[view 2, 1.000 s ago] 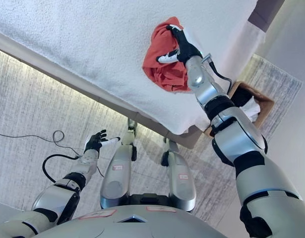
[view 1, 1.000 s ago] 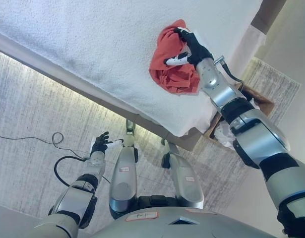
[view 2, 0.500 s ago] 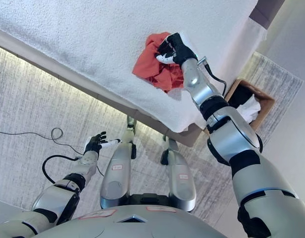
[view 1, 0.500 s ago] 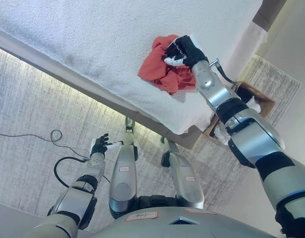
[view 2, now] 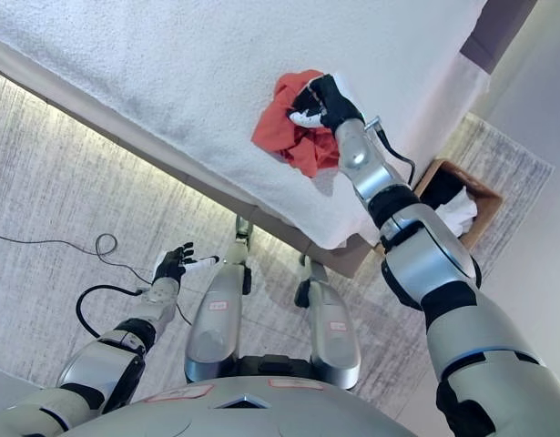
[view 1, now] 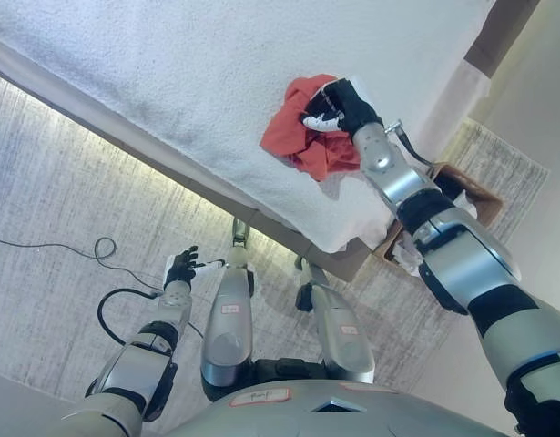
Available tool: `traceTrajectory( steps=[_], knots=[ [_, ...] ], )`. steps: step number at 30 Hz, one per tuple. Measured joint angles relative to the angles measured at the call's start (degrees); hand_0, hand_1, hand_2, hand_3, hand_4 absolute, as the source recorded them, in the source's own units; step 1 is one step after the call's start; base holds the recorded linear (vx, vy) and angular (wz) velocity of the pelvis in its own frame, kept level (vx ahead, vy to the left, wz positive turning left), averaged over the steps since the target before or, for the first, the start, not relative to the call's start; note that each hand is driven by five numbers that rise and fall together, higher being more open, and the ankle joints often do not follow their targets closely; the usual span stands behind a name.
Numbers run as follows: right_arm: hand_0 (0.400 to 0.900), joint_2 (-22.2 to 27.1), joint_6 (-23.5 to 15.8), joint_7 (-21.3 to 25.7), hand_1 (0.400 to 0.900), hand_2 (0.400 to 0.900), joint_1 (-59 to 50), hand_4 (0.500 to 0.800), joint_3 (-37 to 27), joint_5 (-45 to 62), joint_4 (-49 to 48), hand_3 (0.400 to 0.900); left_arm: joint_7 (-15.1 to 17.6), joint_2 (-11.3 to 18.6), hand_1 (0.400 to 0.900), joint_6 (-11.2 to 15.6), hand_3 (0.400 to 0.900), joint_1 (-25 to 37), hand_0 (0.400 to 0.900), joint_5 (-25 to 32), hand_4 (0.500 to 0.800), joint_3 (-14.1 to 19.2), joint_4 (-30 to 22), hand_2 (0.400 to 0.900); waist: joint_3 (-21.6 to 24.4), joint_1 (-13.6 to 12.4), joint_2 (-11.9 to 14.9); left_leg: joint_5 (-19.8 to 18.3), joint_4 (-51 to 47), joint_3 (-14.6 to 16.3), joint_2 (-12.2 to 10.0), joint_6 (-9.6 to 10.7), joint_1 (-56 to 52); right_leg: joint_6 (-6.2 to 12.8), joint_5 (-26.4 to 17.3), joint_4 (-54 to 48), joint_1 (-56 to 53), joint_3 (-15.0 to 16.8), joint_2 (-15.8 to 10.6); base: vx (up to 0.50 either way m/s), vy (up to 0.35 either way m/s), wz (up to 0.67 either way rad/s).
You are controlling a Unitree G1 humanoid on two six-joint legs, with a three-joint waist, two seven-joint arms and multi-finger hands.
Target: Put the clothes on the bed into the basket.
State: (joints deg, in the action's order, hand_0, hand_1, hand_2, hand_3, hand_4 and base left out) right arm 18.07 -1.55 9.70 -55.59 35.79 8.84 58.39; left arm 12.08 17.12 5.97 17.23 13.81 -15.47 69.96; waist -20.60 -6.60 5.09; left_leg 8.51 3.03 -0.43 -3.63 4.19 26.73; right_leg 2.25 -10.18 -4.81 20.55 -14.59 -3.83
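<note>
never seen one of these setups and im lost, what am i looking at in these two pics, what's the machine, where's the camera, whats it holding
This is a humanoid robot looking down at its own arms. Both pictures come from one stereo camera on its head, the left eye and the right eye, so they show the same scene from slightly different spots.

Across the top lies a bed covered in white textured fabric. On it, the right robot hand has its fingers curled round a bunched red garment, lifted a little off the cover.

Beside the bed, at the right, stands a brown basket on the carpet, with some white cloth already inside.

The left robot hand hangs low over the carpet, fingers relaxed, holding nothing.
</note>
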Motion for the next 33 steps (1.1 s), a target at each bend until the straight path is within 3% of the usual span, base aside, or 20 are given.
traceTrajectory(
  steps=[5, 9, 12, 17, 24, 30, 33],
  knots=[
    [0.400, 3.44, -0.11, -0.38, 0.400, 0.400, 8.54, 0.500, -3.26, -0.02, -7.68, 0.400, -0.10, 0.63, 0.900, -0.33, 0.900, -0.97, 0.900, -0.24, 0.800, 2.23, -0.14, 0.900, 0.42, 0.04, 0.76, -0.12, -1.45, 0.50, 0.12, -0.01, -4.09, 0.34, 0.25, -0.06, -3.25, 0.42, -0.02, 0.07, 0.017, -0.11],
    [0.400, 5.65, -0.35, -1.44, 0.400, 0.400, 18.88, 0.500, -8.14, -0.37, -16.72, 0.400, -0.42, 1.88, 0.900, -1.23, 0.900, -4.51, 0.900, -0.60, 0.800, 4.11, -0.72, 0.900, 2.12, 2.15, 3.31, -0.59, -4.09, 2.31, 0.06, 0.11, -10.14, 1.18, 0.89, -0.13, -6.95, 2.37, -0.17, 0.08, 0.037, -0.14],
    [0.400, 8.21, -0.51, -1.72, 0.400, 0.400, 29.20, 0.500, -16.01, -0.71, -21.69, 0.400, -1.19, 1.80, 0.900, -1.50, 0.900, -6.23, 0.900, -0.68, 0.800, 5.41, -1.34, 0.900, 4.76, 2.45, 4.14, -0.54, -7.22, 3.21, 0.03, -0.22, -14.02, 1.96, 1.52, -0.15, -9.14, 2.89, -0.37, 0.07, 0.017, -0.14],
    [0.400, 12.01, -0.51, -1.43, 0.400, 0.400, 39.75, 0.500, -26.02, -1.60, -24.56, 0.400, -2.32, 1.91, 0.900, -2.15, 0.900, -8.68, 0.900, -2.29, 0.800, 7.07, -2.06, 0.900, 9.69, 5.68, 3.65, -1.24, -7.93, 4.73, 0.39, -0.91, -17.35, 2.61, 2.02, -0.20, -11.50, 4.33, -0.81, 0.08, -0.003, -0.10],
    [0.400, 16.37, -0.55, -1.42, 0.400, 0.400, 50.06, 0.500, -36.66, -2.00, -23.11, 0.400, -4.66, 1.28, 0.900, -2.72, 0.900, -13.22, 0.900, -4.56, 0.800, 10.05, -2.11, 0.900, 16.02, 8.38, 0.53, -1.89, -8.38, 5.73, 0.19, -0.73, -20.76, 2.75, 3.51, -0.40, -14.41, 5.39, -0.70, 0.07, 0.008, -0.08],
    [0.400, 17.67, 1.07, 0.21, 0.400, 0.400, 52.23, 0.500, -41.77, -0.54, -14.51, 0.400, -5.60, 1.22, 0.900, -3.80, 0.900, -15.46, 0.900, -5.20, 0.800, 10.03, 0.62, 0.900, 19.86, 9.49, 0.12, -1.96, -8.39, 5.94, 0.05, -0.72, -20.99, 3.00, 3.69, -0.41, -14.45, 5.68, -0.60, 0.03, 0.008, -0.03],
    [0.400, 17.92, 1.08, 0.76, 0.400, 0.400, 52.86, 0.500, -43.00, 0.06, -13.71, 0.400, -5.67, 1.08, 0.900, -4.14, 0.900, -15.87, 0.900, -5.21, 0.800, 9.90, 2.18, 0.900, 20.53, 9.70, -0.12, -1.98, -8.39, 5.95, -0.17, -0.74, -20.85, 4.18, 4.55, -0.41, -14.28, 5.62, -0.51, 0.02, 0.003, -0.01]
  ],
)
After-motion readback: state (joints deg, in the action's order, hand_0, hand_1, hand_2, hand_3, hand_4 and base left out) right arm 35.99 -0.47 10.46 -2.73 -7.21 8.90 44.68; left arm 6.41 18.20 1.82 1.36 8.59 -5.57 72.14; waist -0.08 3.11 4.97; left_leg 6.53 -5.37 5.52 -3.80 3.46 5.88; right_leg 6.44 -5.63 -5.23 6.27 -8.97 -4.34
